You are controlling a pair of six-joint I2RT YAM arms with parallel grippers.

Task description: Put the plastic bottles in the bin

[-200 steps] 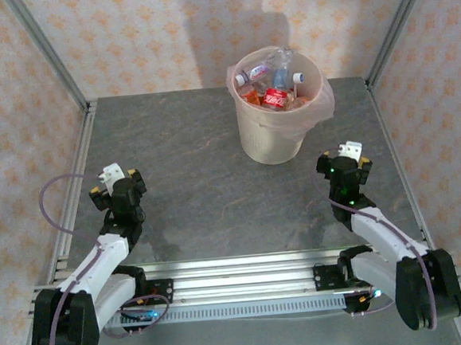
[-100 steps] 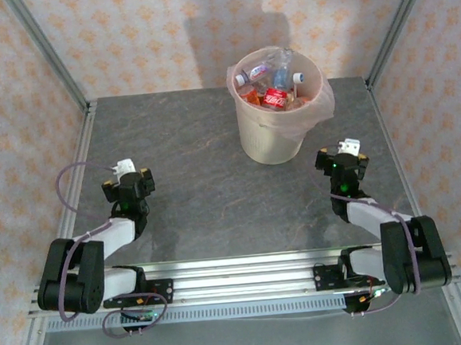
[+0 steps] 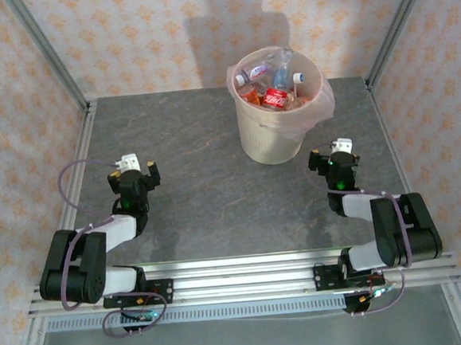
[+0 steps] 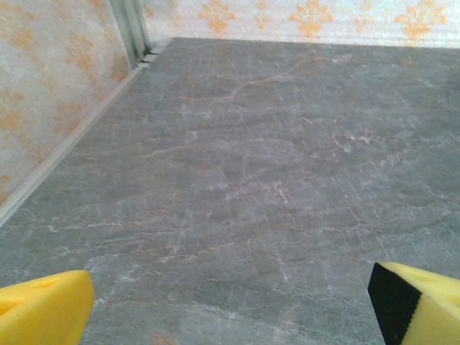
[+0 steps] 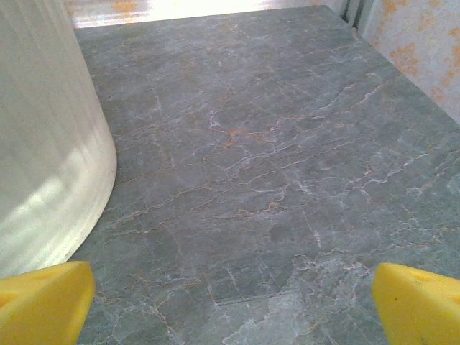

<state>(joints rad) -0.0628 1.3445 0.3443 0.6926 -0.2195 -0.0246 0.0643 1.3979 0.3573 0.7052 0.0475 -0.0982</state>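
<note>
One bin (image 3: 272,141) at one o'clock holds at least four plastic bottles (image 3: 275,99); open tabletop (image 3: 188,144) elsewhere; both jaws spread, empty.

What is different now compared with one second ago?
Both arms folded back toward their bases. The left gripper shifted slightly right and the right gripper slightly left. Nothing was grasped or released, and both stayed open and empty. The bin and the bottles inside it did not move.

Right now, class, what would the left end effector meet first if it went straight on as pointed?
The way looks free across the table; the left end effector would probably reach the far wall first.
</note>
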